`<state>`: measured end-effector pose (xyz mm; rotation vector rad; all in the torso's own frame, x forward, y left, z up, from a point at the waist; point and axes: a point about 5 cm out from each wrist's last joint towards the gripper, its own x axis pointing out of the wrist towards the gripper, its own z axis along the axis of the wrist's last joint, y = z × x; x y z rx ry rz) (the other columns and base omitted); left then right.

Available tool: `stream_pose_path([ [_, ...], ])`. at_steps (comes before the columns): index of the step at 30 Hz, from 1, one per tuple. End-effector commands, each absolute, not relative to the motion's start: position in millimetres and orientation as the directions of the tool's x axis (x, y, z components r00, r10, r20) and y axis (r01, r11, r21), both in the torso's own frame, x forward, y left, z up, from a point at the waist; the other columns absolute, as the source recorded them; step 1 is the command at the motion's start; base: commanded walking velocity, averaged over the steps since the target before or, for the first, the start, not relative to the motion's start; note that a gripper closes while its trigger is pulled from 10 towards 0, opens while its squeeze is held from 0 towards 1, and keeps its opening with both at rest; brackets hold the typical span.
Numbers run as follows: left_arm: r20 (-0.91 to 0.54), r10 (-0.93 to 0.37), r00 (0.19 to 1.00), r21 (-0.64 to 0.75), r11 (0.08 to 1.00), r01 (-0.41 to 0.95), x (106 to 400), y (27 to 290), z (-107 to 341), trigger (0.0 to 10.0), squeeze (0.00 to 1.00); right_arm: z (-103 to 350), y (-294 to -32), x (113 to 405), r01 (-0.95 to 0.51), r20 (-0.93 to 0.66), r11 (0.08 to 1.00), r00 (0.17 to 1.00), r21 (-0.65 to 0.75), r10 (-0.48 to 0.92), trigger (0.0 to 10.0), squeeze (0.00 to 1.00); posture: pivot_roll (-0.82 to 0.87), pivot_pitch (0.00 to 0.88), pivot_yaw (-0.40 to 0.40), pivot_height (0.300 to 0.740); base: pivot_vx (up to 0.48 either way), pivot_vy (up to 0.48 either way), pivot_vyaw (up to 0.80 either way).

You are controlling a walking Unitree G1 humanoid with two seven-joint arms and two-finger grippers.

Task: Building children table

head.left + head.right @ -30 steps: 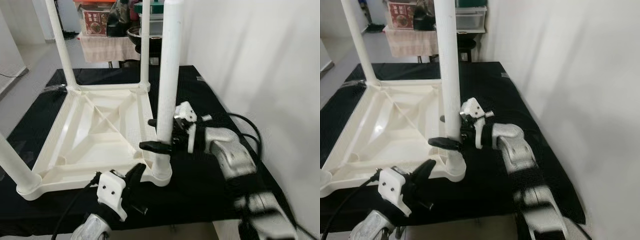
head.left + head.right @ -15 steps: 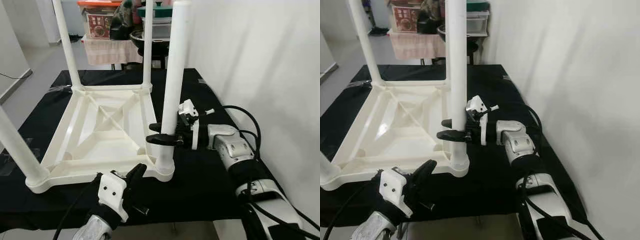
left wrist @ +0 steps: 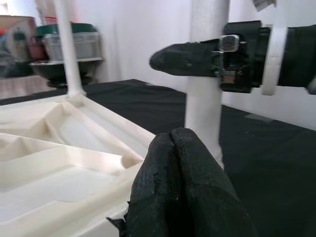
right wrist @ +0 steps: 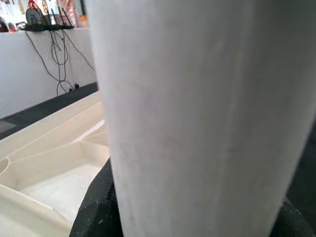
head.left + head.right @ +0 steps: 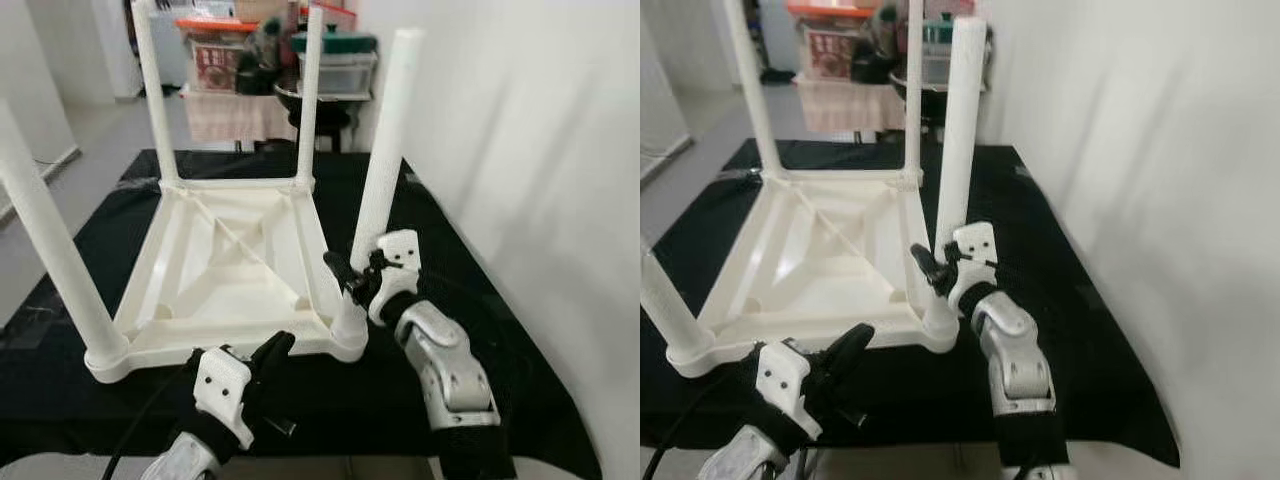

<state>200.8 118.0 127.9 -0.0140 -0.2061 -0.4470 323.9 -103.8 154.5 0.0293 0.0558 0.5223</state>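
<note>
A white children's table (image 5: 230,270) lies upside down on a black-covered surface, four white legs pointing up. My right gripper (image 5: 347,285) is shut on the near right leg (image 5: 385,170), low down just above its socket; that leg looms close in the right wrist view (image 4: 197,118) with a black finger (image 4: 94,207) beside it. My left gripper (image 5: 275,346) is shut with nothing in it, its fingertips (image 3: 170,143) held together just in front of the table's near edge, close to that leg's base (image 3: 202,118).
A white wall (image 5: 540,150) runs close along the right. The black surface's front edge (image 5: 330,450) is right below me. Behind the table stand a cloth-covered stand with boxes (image 5: 225,70) and a dark pot (image 5: 320,95). The other legs (image 5: 55,260) stick up.
The camera has pulled back and the whole picture has shifted. My right forearm has swung from the right side round to the front, still gripping the leg. The left gripper has kept its place.
</note>
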Motion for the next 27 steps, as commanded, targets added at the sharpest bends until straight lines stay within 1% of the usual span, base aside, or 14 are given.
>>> stream_pose_path([
  [1, 0.192, -0.429, 0.883, 0.031, 0.902, 0.431, 203, 119, 126, 10.0, 0.0, 119, -104, 319, -0.536, -0.206, 0.838, 0.812, 0.106, 0.546, 0.0, 0.0, -0.03, 0.0, -0.052, 0.74, 0.0, 0.0, 0.0],
  [4, 0.193, -0.428, 0.883, 0.03, 0.902, 0.43, 204, 120, 126, 10.0, 0.0, 119, -101, 319, -0.554, -0.199, 0.827, 0.803, 0.097, 0.561, 0.0, 0.0, -0.03, 0.0, -0.052, 0.74, 0.0, 0.0, 0.0],
  [5, 0.194, -0.422, 0.885, 0.031, 0.905, 0.425, 204, 120, 126, 10.0, 0.0, 121, -100, 317, -0.558, -0.192, 0.825, 0.803, 0.092, 0.564, 10.0, 0.0, -0.02, 0.0, -0.054, 0.74, 0.0, 0.0, 0.0],
  [9, 0.195, -0.419, 0.887, 0.032, 0.906, 0.421, 204, 121, 126, 10.0, 0.0, 125, -97, 315, -0.585, -0.172, 0.803, 0.784, 0.113, 0.596, 10.0, 0.0, -0.03, 0.0, -0.051, 0.74, 0.0, 0.0, 0.0],
  [10, 0.196, -0.419, 0.886, 0.033, 0.906, 0.421, 205, 121, 126, 10.0, 0.0, 133, -93, 311, -0.639, -0.137, 0.76, 0.748, 0.118, 0.649, 10.0, 1.0, -0.03, 0.0, -0.049, 0.74, 0.0, 0.0, 0.0],
  [11, 0.196, -0.421, 0.886, 0.033, 0.906, 0.423, 206, 121, 126, 10.0, 0.0, 144, -88, 309, -0.712, -0.091, 0.693, 0.687, 0.116, 0.721, 10.0, 1.0, -0.02, 0.0, -0.044, 0.74, 0.0, 0.0, 0.0],
  [13, 0.196, -0.421, 0.886, 0.033, 0.906, 0.423, 206, 121, 126, 10.0, 0.0, 144, -88, 309, -0.712, -0.091, 0.693, 0.687, 0.116, 0.721, 10.0, 1.0, -0.02, 0.0, -0.044, 0.74, 0.0, 0.0, 0.0],
  [15, 0.196, -0.425, 0.884, 0.031, 0.904, 0.427, 207, 120, 126, 10.0, 0.0, 164, -86, 310, -0.872, -0.03, 0.486, 0.485, 0.062, 0.874, 10.0, 1.0, -0.02, 0.0, -0.049, 0.74, 0.0, 0.0, 0.0],
  [16, 0.196, -0.425, 0.884, 0.031, 0.903, 0.428, 208, 119, 126, 10.0, 0.0, 169, -87, 311, -0.91, -0.03, 0.414, 0.413, 0.032, 0.91, 10.0, 0.63, -0.02, 0.0, -0.049, 0.74, 0.0, 0.0, 0.0],
  [17, 0.196, -0.425, 0.884, 0.031, 0.903, 0.428, 208, 119, 126, 10.0, 0.0, 169, -87, 311, -0.91, -0.03, 0.414, 0.413, 0.032, 0.91, 10.0, 0.63, -0.02, 0.0, -0.049, 0.74, 0.0, 0.0, 0.0],
  [19, 0.196, -0.425, 0.884, 0.03, 0.903, 0.428, 208, 119, 126, 10.0, 0.0, 173, -88, 315, -0.937, -0.04, 0.348, 0.348, 0.008, 0.937, 10.0, 0.63, -0.01, 0.0, -0.05, 0.74, 0.0, 0.0, 0.0],
  [20, 0.196, -0.425, 0.884, 0.03, 0.903, 0.428, 208, 118, 126, 10.0, 0.0, 175, -90, 320, -0.956, -0.054, 0.293, 0.293, -0.006, 0.955, 10.0, 0.0, -0.01, 0.0, -0.055, 0.74, 0.0, 0.0, 0.0],
  [21, 0.196, -0.425, 0.884, 0.03, 0.904, 0.427, 208, 118, 125, 10.0, 0.0, 177, -91, 324, -0.965, -0.061, 0.264, 0.264, -0.009, 0.963, 10.0, 0.0, -0.01, 0.0, -0.055, 0.74, 0.0, 0.0, 0.0],
  [27, 0.196, -0.424, 0.884, 0.03, 0.904, 0.426, 209, 117, 125, 10.0, 0.0, 187, -98, 347, -0.961, -0.089, 0.275, 0.275, -0.017, 0.957, 10.0, 0.0, 0.01, 0.0, -0.063, 0.74, 0.0, 0.0, 0.0],
])
